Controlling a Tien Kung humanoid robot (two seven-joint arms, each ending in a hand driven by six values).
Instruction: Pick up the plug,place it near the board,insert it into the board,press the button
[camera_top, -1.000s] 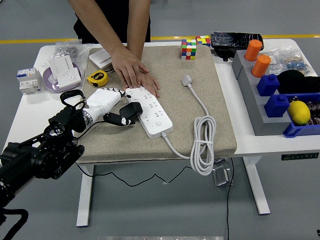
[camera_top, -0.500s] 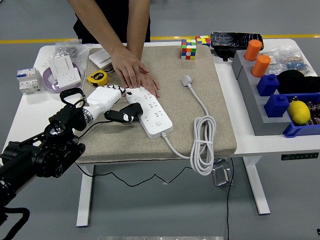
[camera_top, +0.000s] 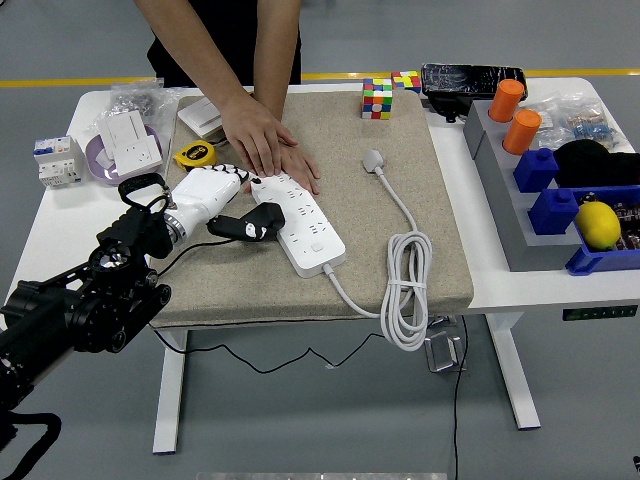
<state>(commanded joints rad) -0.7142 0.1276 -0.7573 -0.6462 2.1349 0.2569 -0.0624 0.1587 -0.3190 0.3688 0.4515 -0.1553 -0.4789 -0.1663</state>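
A robot test lab: a white table (camera_top: 60, 225) on a grey floor with a yellow line (camera_top: 70, 82), and blue bins (camera_top: 560, 205) of practice objects.

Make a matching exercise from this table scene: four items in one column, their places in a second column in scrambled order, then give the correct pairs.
Items:
1. black plug
2. yellow tape measure
3. lemon
4. coiled white cable

Places:
A. in the blue bin at the table's right
B. on the mat's near right part
C. in the left hand, at the power strip's left edge
D. left of the person's hand

Pairs: 1-C, 2-D, 3-A, 4-B
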